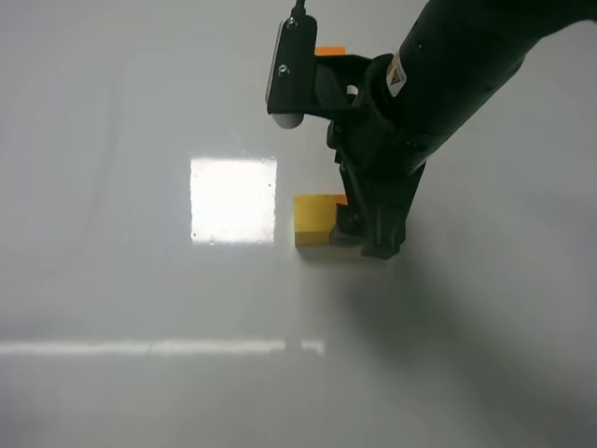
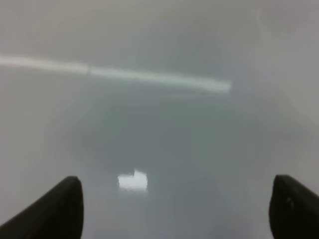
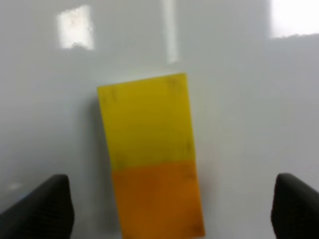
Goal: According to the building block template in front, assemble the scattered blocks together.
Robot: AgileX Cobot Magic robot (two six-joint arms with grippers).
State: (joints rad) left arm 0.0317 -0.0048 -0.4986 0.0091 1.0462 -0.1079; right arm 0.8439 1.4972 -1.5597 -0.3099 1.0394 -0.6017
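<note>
The yellow cube (image 1: 314, 220) lies at mid-table with the orange cube (image 1: 341, 200) touching its right side; the orange one is mostly hidden under my right gripper (image 1: 368, 229). In the right wrist view the yellow cube (image 3: 147, 119) and the orange cube (image 3: 159, 199) sit flush, forming one bar. My right gripper (image 3: 169, 209) is open, with its fingers (image 3: 40, 209) wide on either side, touching neither cube. Only an orange corner of the template (image 1: 329, 50) shows behind the right arm's camera. My left gripper (image 2: 174, 209) is open and empty over bare table.
The white glossy table (image 1: 112, 280) carries a bright square light reflection (image 1: 233, 200) left of the cubes. The right arm (image 1: 448, 75) reaches in from the upper right. The left arm is out of the exterior high view.
</note>
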